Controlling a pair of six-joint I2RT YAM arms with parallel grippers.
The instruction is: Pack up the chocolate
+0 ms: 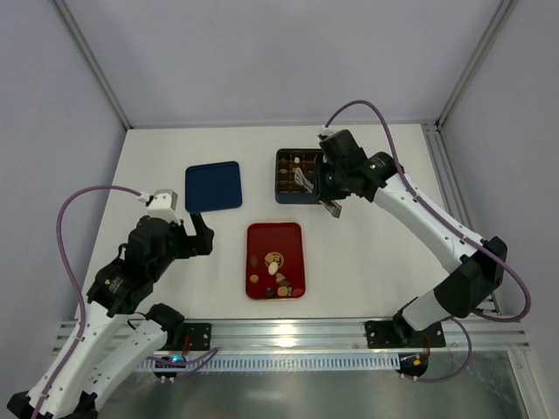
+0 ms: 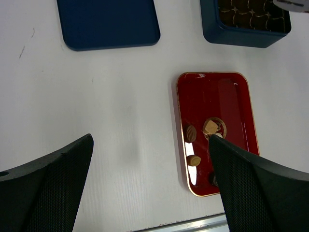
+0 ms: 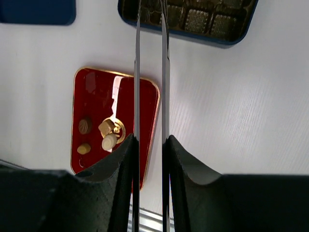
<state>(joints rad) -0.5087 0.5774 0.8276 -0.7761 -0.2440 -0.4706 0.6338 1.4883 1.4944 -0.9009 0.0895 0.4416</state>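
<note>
Rounded chocolate [image 1: 275, 271] on glossy red tray [image 1: 274, 234]

Chocolate [image 3: 108, 134] on red tray [image 3: 96, 92], beyond the right hand [image 3: 150, 145] with narrowly parted metal blades.

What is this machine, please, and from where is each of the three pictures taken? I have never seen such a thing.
These are two robot arms on a white table. One picture looks down from above; the other two come from cameras on the wrists. The left gripper is open and empty. The right gripper holds thin metal tweezers. On the table lie a red tray with loose chocolates, a blue box with compartments, and its blue lid.
</note>
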